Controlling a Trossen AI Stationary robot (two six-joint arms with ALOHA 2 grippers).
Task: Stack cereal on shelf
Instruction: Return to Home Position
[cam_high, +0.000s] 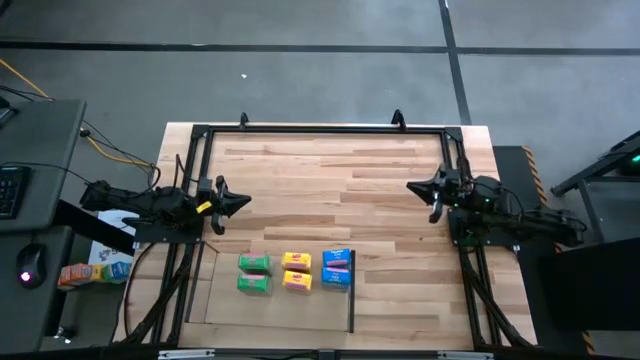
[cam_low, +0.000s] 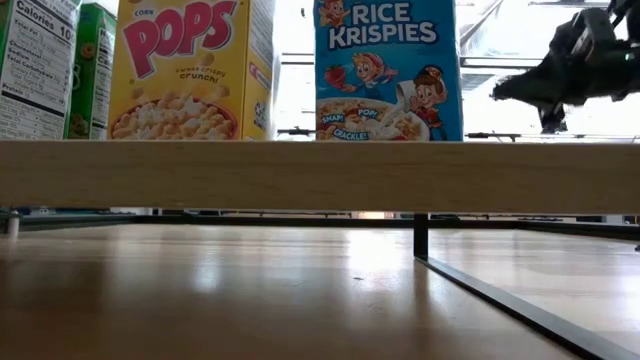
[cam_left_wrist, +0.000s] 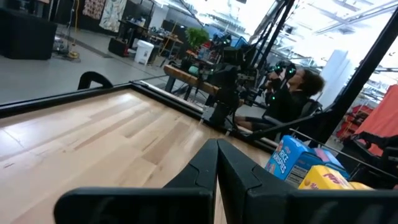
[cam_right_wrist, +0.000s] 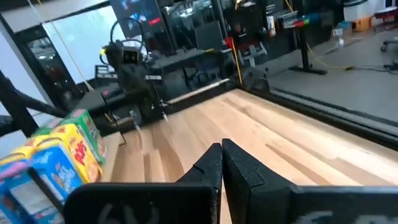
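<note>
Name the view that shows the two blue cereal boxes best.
The high view: both blue cereal boxes show whole, from above. The low view gives only one printed front; each wrist view catches them only partly.

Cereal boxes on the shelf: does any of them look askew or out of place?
Nothing stands out. The green boxes, Corn Pops boxes and Rice Krispies boxes sit in pairs, side by side on the shelf, none toppled.

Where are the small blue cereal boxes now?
In the high view, the blue cardboard boxes sit on the pale flat shelf, right of the yellow boxes, beside its black bar.
</note>
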